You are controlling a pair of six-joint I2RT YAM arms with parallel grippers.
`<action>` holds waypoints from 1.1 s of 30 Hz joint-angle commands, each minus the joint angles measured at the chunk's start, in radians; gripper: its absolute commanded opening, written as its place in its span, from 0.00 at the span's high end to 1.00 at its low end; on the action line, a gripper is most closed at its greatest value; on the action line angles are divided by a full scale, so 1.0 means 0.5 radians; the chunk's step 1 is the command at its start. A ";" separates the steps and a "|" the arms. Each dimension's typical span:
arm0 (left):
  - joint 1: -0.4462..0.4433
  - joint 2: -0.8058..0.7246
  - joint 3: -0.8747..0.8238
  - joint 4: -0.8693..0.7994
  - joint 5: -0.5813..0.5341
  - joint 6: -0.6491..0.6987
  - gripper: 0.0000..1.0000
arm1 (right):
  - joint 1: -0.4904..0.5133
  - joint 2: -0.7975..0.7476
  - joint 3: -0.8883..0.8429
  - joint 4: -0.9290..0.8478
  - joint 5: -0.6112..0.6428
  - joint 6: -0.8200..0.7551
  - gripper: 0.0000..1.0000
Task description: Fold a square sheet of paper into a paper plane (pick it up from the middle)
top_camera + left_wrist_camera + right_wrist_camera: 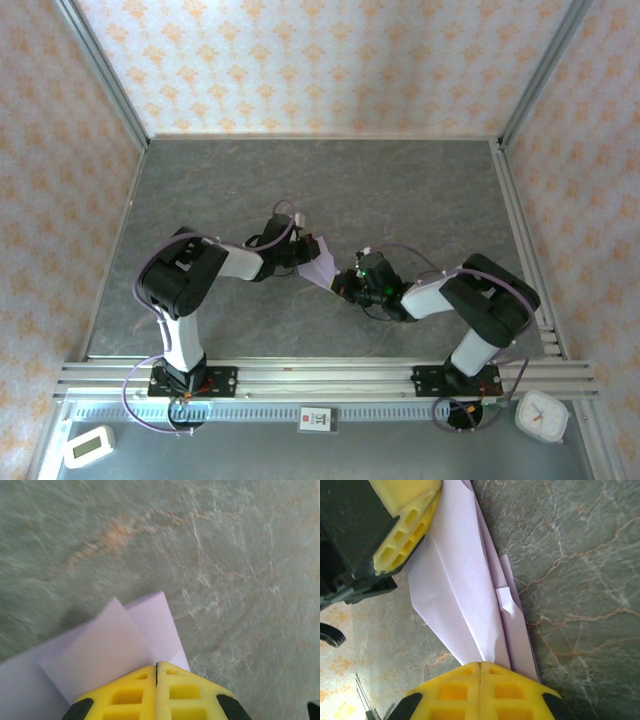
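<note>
Under left fingers (135,695) and between right fingers (455,692) stretches pinched lilac paper (465,590)

1 folded sheet of pale lilac paper (320,266) is showing, with 1 grey marbled tabletop (330,180) beneath it. 2 yellow-fingered claws are showing: the left claw (157,665) and the right claw (480,664). 2 small white devices are sitting at the near edge: 1 rectangular device (88,447) and 1 rounded device (541,416). 1 white label card (316,419) is sitting between them.

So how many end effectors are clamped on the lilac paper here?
1. The left end effector only presses on one end of the folded lilac paper; the right end effector pinches the opposite end.
</note>
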 commanded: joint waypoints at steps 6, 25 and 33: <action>0.241 0.104 0.014 -0.174 -0.271 -0.005 0.99 | -0.017 0.160 -0.144 -0.359 0.046 0.021 1.00; 0.686 0.019 0.122 -0.293 -0.311 -0.068 1.00 | -0.019 0.136 -0.235 -0.279 0.029 0.048 1.00; 0.186 -0.468 -0.105 -0.284 -0.199 -0.110 1.00 | -0.019 0.092 -0.250 -0.267 0.028 0.043 1.00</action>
